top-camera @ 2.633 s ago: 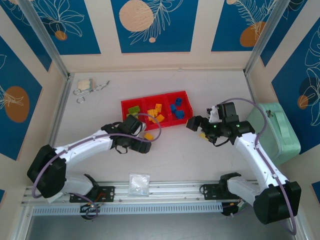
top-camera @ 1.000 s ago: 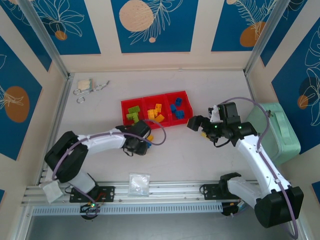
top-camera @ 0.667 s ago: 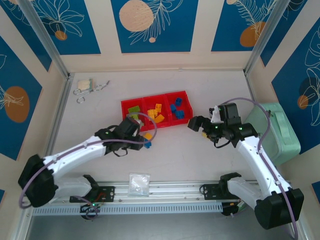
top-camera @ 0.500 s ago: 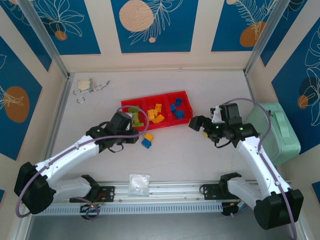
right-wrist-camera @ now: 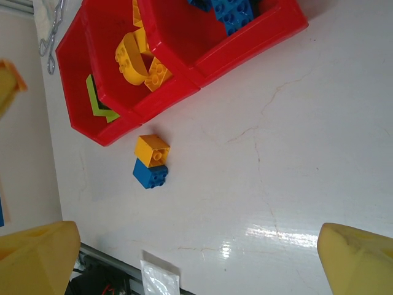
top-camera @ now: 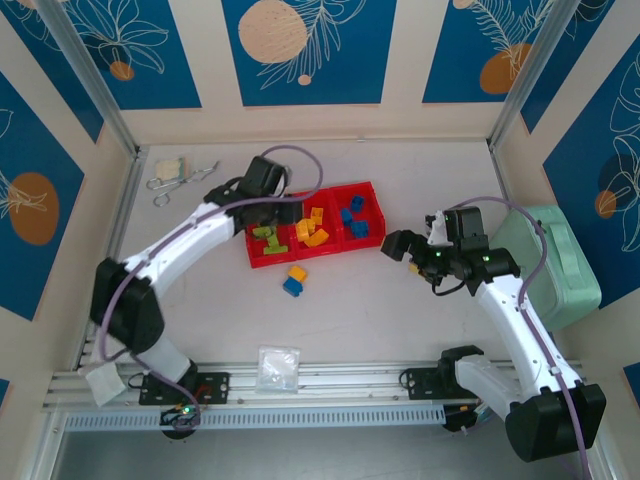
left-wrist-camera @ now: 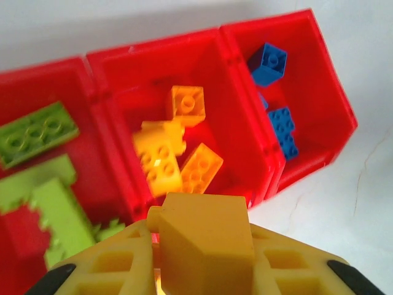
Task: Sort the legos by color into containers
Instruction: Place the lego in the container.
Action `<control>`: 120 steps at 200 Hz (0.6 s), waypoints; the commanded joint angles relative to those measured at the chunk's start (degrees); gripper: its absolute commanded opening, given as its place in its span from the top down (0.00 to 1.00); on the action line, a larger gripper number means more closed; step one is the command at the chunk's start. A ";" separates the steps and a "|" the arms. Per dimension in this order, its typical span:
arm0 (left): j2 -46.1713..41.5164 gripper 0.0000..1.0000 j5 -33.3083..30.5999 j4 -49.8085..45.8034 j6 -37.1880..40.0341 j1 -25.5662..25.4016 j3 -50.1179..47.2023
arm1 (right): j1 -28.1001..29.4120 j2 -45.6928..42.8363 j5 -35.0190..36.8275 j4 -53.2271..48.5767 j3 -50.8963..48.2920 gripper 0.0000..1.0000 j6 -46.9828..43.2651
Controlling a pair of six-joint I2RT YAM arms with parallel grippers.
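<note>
At the bottom of the overhead frame, a small clear plastic bag [top-camera: 278, 367] lies on the desk [top-camera: 400, 320] just above the metal rail [top-camera: 340, 381]. Higher up, near the centre, two legos lie unsorted: a blue brick [top-camera: 291, 288] and an orange-yellow brick [top-camera: 297, 272], touching each other on the bare desk just below the red tray [top-camera: 325, 250]. To their right and well apart from them, the right tool [top-camera: 392, 245] hangs off the tray's right end, its yellow fingers [right-wrist-camera: 37, 258] spread wide over bare desk. Its own camera catches the loose pair in the left half of its frame, under the tray. At the right edge of the overhead frame, a mint-green case [top-camera: 555, 265] sits beside that arm. The tray's three compartments hold sorted pieces: lime green bricks [top-camera: 268, 238] on the left, orange-yellow bricks [top-camera: 312, 225] in the middle, blue bricks [top-camera: 353, 215] on the right. The left tool [left-wrist-camera: 202, 236] reaches in over the tray's upper-left corner, its fingers closed on an object. From its wrist camera they sit at the bottom centre of the frame, above the wall between the green and middle compartments. The tray lies between this tool and the two loose bricks. In the upper left of the overhead frame, a pale pad [top-camera: 170, 165] and some metal clips [top-camera: 203, 173] rest on the desk.
</note>
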 commanded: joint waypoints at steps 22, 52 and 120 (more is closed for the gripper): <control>15.70 0.99 3.37 -3.02 6.69 0.86 16.60 | -0.36 -2.49 1.01 -4.88 1.19 0.00 -0.87; 22.59 0.95 4.03 -3.34 7.82 0.88 23.17 | -0.78 -3.55 2.17 -7.15 1.93 0.00 -1.02; 26.33 0.88 3.27 -5.37 8.72 0.82 26.19 | -1.44 -0.04 1.70 -7.80 5.47 0.00 -2.20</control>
